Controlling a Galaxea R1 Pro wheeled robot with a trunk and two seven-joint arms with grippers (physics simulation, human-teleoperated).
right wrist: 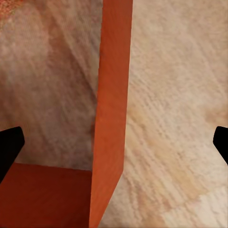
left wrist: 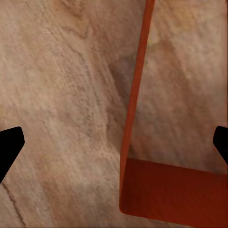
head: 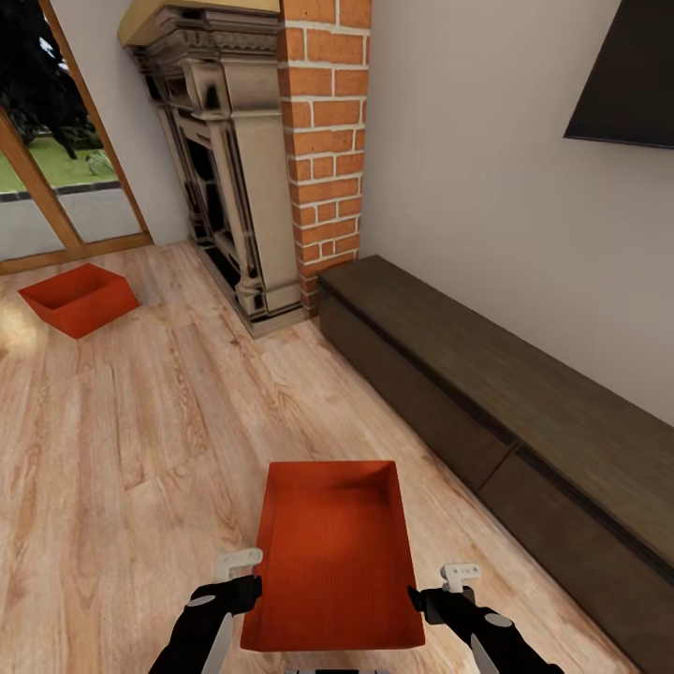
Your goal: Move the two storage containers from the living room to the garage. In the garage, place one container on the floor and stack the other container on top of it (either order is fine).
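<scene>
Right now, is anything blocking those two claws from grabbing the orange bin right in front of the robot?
Nothing visible does. The left tool and right tool flank the near bin, each open astride a side wall, with only bare wood floor around.

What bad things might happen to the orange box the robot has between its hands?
The left gripper and right gripper straddle thin side walls of the near box with jaws open. If one closes badly, the box could tilt or slip. Once carried, it might bump the dark cabinet close by.
</scene>
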